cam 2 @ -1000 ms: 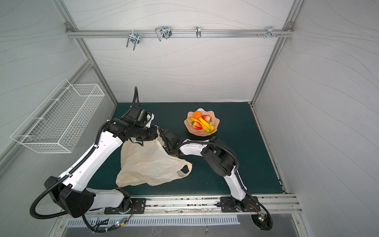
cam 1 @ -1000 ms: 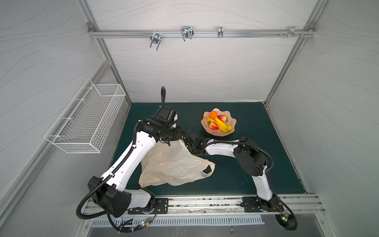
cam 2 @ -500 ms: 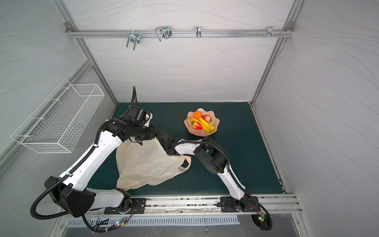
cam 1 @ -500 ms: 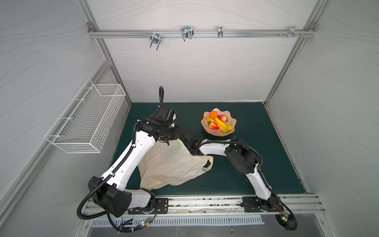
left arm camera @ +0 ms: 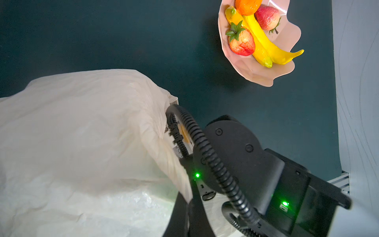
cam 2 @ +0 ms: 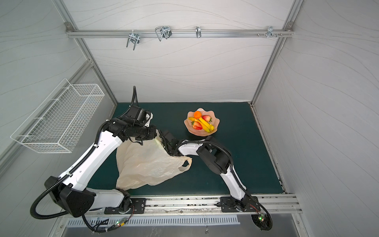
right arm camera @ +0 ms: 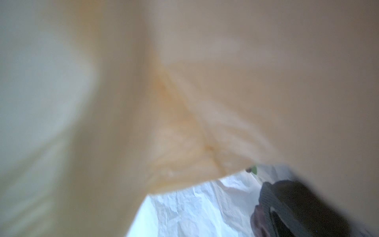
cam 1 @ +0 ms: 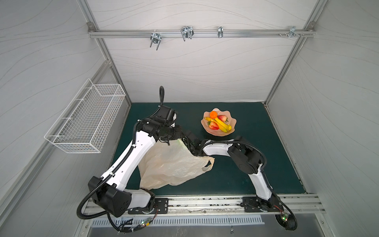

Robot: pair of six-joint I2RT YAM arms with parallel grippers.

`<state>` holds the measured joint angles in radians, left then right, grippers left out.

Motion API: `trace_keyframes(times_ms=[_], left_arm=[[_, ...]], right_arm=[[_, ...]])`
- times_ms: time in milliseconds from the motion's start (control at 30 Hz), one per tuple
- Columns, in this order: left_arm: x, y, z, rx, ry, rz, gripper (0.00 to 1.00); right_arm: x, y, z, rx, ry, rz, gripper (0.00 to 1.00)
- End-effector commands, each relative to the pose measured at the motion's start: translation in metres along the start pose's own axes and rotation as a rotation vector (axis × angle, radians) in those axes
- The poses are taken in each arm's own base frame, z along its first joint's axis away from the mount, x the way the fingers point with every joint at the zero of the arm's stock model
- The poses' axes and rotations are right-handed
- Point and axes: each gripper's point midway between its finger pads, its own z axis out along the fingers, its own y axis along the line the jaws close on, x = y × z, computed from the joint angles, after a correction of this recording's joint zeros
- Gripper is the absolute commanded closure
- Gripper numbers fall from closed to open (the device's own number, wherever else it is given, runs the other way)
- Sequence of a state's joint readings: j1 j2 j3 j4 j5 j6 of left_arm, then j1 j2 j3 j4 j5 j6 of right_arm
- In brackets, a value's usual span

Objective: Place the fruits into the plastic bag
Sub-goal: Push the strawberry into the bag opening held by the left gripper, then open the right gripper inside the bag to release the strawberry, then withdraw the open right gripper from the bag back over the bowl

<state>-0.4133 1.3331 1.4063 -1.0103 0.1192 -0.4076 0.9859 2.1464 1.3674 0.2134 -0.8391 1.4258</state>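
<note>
You have nothing legible to read here. A sticker just beside the bag edge carries a yellow patch and dark marks, too small to make out.

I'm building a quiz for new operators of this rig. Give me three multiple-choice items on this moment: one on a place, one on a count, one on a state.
1. Where do the visible fruits lie? A in the wire basket; B in the pink bowl; C loose on the mat.
2. How many bananas show? A one; B four; C two.
3. What is the right arm doing? A reaching into the mouth of the plastic bag; B hovering over the bowl; C folded back at its base.

Key: B, all the visible fruits sit together in the bowl; C, the left wrist view shows two yellow ones side by side; A, its front end vanishes under the bag's rim.
</note>
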Motion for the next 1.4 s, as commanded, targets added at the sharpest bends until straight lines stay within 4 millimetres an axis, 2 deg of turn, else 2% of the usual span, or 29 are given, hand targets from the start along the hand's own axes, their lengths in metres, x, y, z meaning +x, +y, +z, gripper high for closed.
trace_keyframes(times_ms=[0,400,733,1033,1367], left_arm=[[-0.013,-0.005,-0.006,0.01,-0.055,0.012,1.0],[-0.014,-0.002,-0.003,-0.008,-0.056,0.011,1.0],[-0.013,-0.004,0.0,0.004,-0.049,0.013,1.0],[-0.011,-0.002,0.0,-0.001,-0.045,0.016,1.0],[-0.008,-0.002,0.001,0.003,-0.04,0.022,1.0]], right_arm=[[0.004,0.031,-0.023,-0.068,-0.037,-0.052,0.01],[0.006,0.014,-0.088,0.029,-0.206,-0.038,0.01],[0.008,0.009,-0.142,0.093,-0.327,-0.037,0.01],[0.014,0.013,-0.183,0.137,-0.395,-0.089,0.01],[0.019,-0.002,-0.234,0.263,-0.49,-0.154,0.01]])
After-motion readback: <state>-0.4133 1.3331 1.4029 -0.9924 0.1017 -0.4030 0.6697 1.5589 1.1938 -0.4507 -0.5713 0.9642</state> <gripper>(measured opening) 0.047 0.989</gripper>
